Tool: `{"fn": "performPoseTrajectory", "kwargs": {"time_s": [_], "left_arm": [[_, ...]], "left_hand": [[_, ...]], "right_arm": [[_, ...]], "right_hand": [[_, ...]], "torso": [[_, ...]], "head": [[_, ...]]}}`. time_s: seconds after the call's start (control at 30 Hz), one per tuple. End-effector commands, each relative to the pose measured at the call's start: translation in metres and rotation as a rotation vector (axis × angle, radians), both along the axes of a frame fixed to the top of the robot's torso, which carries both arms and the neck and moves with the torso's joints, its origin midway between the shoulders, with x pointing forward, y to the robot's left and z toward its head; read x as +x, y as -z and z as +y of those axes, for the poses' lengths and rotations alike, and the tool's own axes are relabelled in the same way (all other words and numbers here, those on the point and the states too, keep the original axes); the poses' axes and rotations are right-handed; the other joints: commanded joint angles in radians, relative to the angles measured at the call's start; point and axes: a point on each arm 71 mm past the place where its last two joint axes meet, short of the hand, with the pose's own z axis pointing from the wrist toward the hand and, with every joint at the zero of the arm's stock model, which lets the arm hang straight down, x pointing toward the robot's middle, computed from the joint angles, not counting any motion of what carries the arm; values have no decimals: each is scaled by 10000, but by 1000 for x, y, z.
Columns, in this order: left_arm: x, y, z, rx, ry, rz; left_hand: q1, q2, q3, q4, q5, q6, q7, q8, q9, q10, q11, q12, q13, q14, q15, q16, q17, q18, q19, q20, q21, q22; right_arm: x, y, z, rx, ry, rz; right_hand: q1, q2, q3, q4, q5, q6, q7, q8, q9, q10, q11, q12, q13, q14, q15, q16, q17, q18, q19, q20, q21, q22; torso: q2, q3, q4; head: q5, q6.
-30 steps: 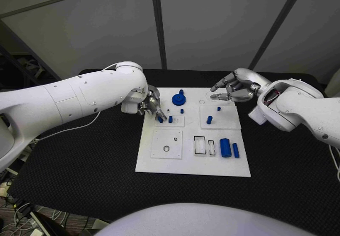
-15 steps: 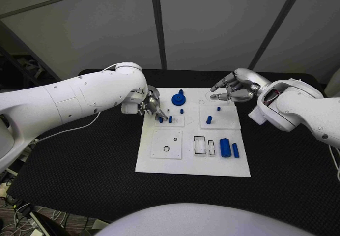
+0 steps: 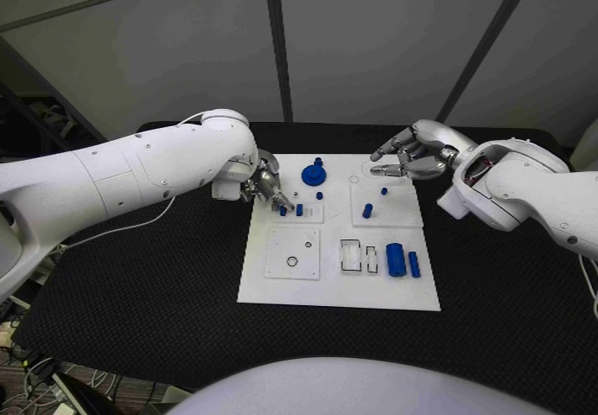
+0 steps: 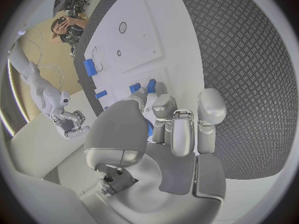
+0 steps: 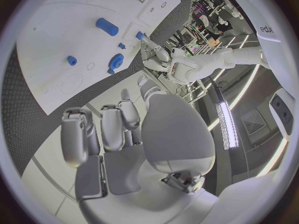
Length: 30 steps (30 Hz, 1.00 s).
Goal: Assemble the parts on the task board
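Observation:
The white task board (image 3: 312, 285) lies mid-table. My left hand (image 3: 265, 186) reaches down over its far left part, fingertips at a small blue peg (image 3: 283, 208) standing there; a blue sliver (image 4: 149, 128) shows between its thumb and fingers. A second peg (image 3: 299, 209) stands just beside it. A blue round knob (image 3: 314, 175) sits near the far edge. My right hand (image 3: 411, 160) hovers over the far right corner, fingers loosely bent and apart, holding nothing (image 5: 118, 134). More blue pegs (image 3: 369, 210) stand at the right; a blue cylinder (image 3: 395, 259) and bar (image 3: 414, 264) lie nearer me.
Black textured mat (image 3: 149, 285) surrounds the board on all sides. Empty cut-outs (image 3: 352, 255) and a small ring hole (image 3: 293, 261) sit in the board's near half. A cable (image 3: 118, 226) trails from the left arm.

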Motion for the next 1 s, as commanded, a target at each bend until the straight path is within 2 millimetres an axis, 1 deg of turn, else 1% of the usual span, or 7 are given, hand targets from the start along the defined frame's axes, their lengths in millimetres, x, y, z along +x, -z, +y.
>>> {"fn": "performPoseTrajectory", "kwargs": {"time_s": [0.03, 0.4, 0.57, 0.63, 0.8, 0.9, 1.0], "left_arm": [[1, -1, 4, -50, -230, -264], [9, -19, 6, -1855, -1403, -1136], [11, -26, 9, -2978, -2039, -1391], [12, -29, 11, -3347, -2199, -1609], [12, -39, 8, -4653, -2044, -2674], [9, -44, 2, -5746, -1321, -4049], [4, -44, -5, -6196, -473, -5088]], "left_hand": [[176, -30, -57, 97, -62, 16, 38, 32, 9, 135, -11, -94, 298, 766, -61, -25, 1574, -111, 35, -19, -54, 889], [277, 90, -445, 453, -290, -443, 274, -522, -620, -245, 175, -1421, -177, 639, 68, -282, 1167, -32, -172, 82, -578, 727], [287, -79, -808, 460, -466, -882, 525, -991, -1250, -1077, 408, -4217, -1246, 331, 253, -859, 297, 165, -710, 222, -1812, 309], [406, -102, -922, 479, -477, -1077, 655, -1079, -1530, -1709, 552, -5618, -1872, -143, 376, -1654, -795, 377, -1397, 329, -3281, -222], [1838, 120, -632, -80, -432, -1465, 980, -1113, -2437, -2764, 853, -6717, -3013, -2618, 720, -5488, -5346, 580, -2763, 620, -5616, -1301], [3691, 16, 298, -851, -116, -1225, 1138, -1124, -3866, -2756, 1064, -7950, -5499, -3899, 1068, -7421, -6765, 564, -3685, 914, -6935, -2202], [4136, -316, 744, -1070, 477, -1175, 1185, -1117, -4689, -2979, 1178, -8031, -6921, -3846, 1088, -8012, -7251, 604, -3646, 1001, -7221, -2459]], "right_arm": [[0, -2, 1, 43, -76, -98], [0, -2, 0, 46, -56, -110], [0, -2, 0, 45, -40, -114], [0, -2, 0, 44, -35, -116], [-1, -2, -1, 50, -17, -143], [-1, -3, -1, 73, -4, -189], [-1, -3, -1, 98, 3, -233]], "right_hand": [[-18, 36, 21, 54, 38, 45, 4, -3, 13, 13, -23, -26, -9, 316, -35, -39, -15, 93, 486, -63, -49, 1740], [-18, 36, 21, 54, 38, 45, 4, -3, 13, 13, -23, -26, -9, 316, -35, -39, -15, 93, 486, -63, -49, 1740], [-18, 36, 21, 54, 38, 45, 4, -3, 13, 13, -23, -26, -9, 316, -35, -39, -15, 93, 486, -63, -49, 1740], [-18, 36, 21, 54, 38, 45, 4, -3, 13, 13, -23, -26, -9, 316, -35, -39, -15, 93, 486, -63, -49, 1740], [-18, 36, 21, 54, 38, 45, 4, -3, 13, 13, -23, -26, -9, 316, -35, -39, -15, 93, 486, -63, -49, 1740], [-33, 29, 11, 69, 37, 39, 4, -5, 16, 2, -22, -46, -26, 315, -34, -47, -21, 99, 473, -63, -70, 1719], [-26, 32, 15, 68, 40, 41, 3, -4, 17, -53, -23, -143, -104, 288, -34, -132, -139, 123, 418, -62, -154, 1628]], "torso": [[-3, -2, 8], [-3, -2, 0], [-3, -2, 10], [-10, 1, 2], [-8, 6, 6], [-4, 0, 1], [-6, -10, 6]], "head": [[2, 14], [-9, 70], [-28, 92], [-34, 115], [-94, 192], [-136, 268], [-239, 390]]}}
